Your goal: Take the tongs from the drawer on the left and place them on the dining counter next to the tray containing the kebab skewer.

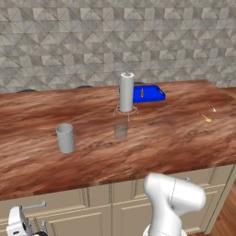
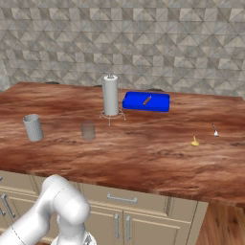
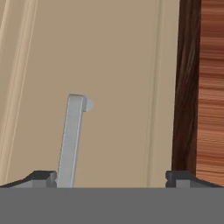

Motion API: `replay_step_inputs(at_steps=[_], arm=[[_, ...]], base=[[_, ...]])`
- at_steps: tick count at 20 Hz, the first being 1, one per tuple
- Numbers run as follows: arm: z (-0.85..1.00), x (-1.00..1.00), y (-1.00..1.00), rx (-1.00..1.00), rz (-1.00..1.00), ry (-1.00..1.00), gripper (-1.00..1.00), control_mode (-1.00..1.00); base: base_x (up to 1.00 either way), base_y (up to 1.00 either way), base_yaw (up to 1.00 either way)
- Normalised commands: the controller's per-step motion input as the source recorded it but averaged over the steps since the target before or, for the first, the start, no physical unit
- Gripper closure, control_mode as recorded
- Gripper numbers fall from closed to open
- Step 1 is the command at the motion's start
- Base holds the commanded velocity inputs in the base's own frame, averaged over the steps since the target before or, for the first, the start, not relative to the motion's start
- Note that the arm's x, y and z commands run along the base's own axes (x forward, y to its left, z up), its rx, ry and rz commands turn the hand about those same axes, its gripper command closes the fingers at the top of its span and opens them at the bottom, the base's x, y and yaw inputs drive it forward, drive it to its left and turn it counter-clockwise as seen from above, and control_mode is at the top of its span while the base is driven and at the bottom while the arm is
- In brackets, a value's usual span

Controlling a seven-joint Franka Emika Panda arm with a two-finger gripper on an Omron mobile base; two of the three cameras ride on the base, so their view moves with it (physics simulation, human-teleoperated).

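Claw (image 3: 111,177) wide open, nothing gripped, facing the beige drawer (image 3: 113,65) front. Silver bar handle (image 3: 71,140) between the fingertips, close beside the left one (image 3: 41,177). Table (image 3: 212,87) edge along the hand view's right side. Up on the table: blue tray (image 1: 148,93) with kebab skewer (image 1: 142,92) inside, behind the upright paper towel roll (image 1: 126,92). Tongs unseen.

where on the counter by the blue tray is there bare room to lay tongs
Bare counter lies in front of the tray and to its right, as far as the yellow item and the small silver utensil. It is crowded on the tray's left, where the tall cylinder stands close, with the glass nearby.
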Motion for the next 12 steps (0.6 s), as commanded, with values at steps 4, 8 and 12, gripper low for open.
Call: replay_step_inputs(at_steps=[4,8,12], arm=[[0.0,0.1,0.06,0.0,0.0,0.0,-1.0,-1.0],[0.0,0.09,0.03,0.0,0.0,0.0,-1.0,-1.0],[-0.01,0.02,0.0,0.0,0.0,0.0,-1.0,-1.0]], base=[[0.0,0.0,0.0],[0.0,0.0,0.0],[0.0,0.0,0.0]])
